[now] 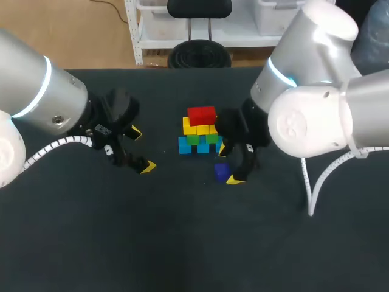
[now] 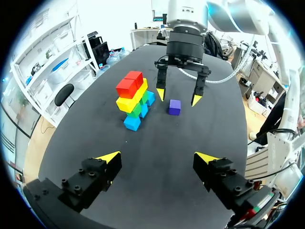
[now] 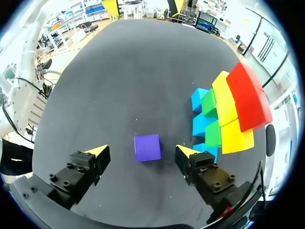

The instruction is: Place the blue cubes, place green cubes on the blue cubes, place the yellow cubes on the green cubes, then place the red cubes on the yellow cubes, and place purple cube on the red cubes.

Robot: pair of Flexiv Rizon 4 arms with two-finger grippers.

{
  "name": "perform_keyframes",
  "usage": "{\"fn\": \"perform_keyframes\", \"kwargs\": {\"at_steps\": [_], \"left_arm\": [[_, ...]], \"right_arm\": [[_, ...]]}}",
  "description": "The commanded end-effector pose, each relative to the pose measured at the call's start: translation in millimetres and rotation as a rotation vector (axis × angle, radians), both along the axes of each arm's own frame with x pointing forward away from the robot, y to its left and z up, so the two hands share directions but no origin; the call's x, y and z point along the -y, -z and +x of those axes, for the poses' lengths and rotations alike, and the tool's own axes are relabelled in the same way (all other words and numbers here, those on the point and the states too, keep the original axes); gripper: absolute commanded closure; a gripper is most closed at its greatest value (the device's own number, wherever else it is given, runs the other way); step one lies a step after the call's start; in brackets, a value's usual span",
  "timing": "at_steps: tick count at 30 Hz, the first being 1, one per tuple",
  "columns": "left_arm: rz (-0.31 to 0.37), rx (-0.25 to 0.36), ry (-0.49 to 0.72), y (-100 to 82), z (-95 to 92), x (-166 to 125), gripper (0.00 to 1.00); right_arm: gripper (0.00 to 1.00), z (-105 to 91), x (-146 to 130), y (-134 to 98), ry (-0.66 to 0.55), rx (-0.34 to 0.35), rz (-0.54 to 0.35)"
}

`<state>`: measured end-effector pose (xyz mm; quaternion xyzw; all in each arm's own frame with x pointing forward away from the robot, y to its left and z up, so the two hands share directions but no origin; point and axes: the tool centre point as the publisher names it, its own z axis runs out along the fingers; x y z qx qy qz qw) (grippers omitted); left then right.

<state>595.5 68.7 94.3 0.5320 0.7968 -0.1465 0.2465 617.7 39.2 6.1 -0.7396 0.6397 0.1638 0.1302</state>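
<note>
**Purple cube beside the stack, right claw straddling it**

The purple cube sits flat on the table, just beside the stack on the right arm's side, not touching it. It looks like a small, rigid, light block with smooth faces. I judge that a squeeze on two opposite flat sides near mid-height would hold it, while a grip across corners could let it twist.

The right claw is spread wide with the cube between its fingers. A gap shows on each side, so it holds nothing. The stack runs blue, green, yellow, with red cubes on top, where the purple one belongs. The left claw is on the stack's other side, well apart, also wide open and empty.

The right wrist view shows the gaps plainly. The head view shows most of the cube beside the claw. The left wrist view shows the stack's layers side-on.
</note>
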Motion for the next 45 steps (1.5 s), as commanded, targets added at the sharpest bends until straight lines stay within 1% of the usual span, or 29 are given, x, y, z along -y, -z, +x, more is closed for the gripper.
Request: {"fn": "perform_keyframes", "kwargs": {"at_steps": [1,4,10,14,16,17,18,19,20,21,22,23,24,28,31,36,41,45], "left_arm": [[0.002,0.001,-0.002,0.4,-0.1,0,0.0],[0.002,0.001,-0.002,0.4,-0.1,0,0.0],[0.002,0.001,-0.002,0.4,-0.1,0,0.0],[0.002,0.001,-0.002,0.4,-0.1,0,0.0],[0.002,0.001,-0.002,0.4,-0.1,0,0.0],[0.002,0.001,-0.002,0.4,-0.1,0,0.0],[0.002,0.001,-0.002,0.4,-0.1,0,0.0],[0.002,0.001,-0.002,0.4,-0.1,0,0.0],[0.002,0.001,-0.002,0.4,-0.1,0,0.0],[0.002,0.001,-0.002,0.4,-0.1,0,0.0],[0.002,0.001,-0.002,0.4,-0.1,0,0.0],[0.002,0.001,-0.002,0.4,-0.1,0,0.0],[0.002,0.001,-0.002,0.4,-0.1,0,0.0],[0.002,0.001,-0.002,0.4,-0.1,0,0.0],[0.002,0.001,-0.002,0.4,-0.1,0,0.0],[0.002,0.001,-0.002,0.4,-0.1,0,0.0],[0.002,0.001,-0.002,0.4,-0.1,0,0.0],[0.002,0.001,-0.002,0.4,-0.1,0,0.0]], "right_arm": [[0.17,-1.4,1,3,-0.004,-0.001,-0.001],[0.19,-4.0,2,5,-0.007,-0.003,-0.005],[0.21,-7.4,1,9,-0.01,-0.008,-0.009],[0.26,-7.0,0,9,-0.01,-0.009,-0.008],[0.31,-6.8,-1,10,-0.009,-0.009,-0.008],[0.44,-6.7,-1,10,-0.009,-0.009,-0.007],[0.52,-6.6,-1,10,-0.01,-0.009,-0.006],[0.56,-6.3,-1,10,-0.011,-0.009,-0.006],[0.62,-5.8,-1,10,-0.011,-0.009,-0.005],[0.65,-5.2,-1,10,-0.01,-0.008,-0.005],[0.78,-4.7,-1,9,-0.009,-0.008,-0.004],[0.98,-4.1,-1,9,-0.009,-0.008,-0.004],[1.0,-3.4,-1,9,-0.008,-0.008,-0.003],[1.0,-1.9,2,7,-0.002,-0.005,-0.007],[1.0,-2.0,5,-2,0.014,-0.003,-0.006],[1.0,-4.7,13,-28,0.056,-0.002,-0.002],[1.0,-7.4,33,-58,0.076,0.003,-0.002],[1.0,-4.8,49,-74,0.086,0.012,-0.009]]}}
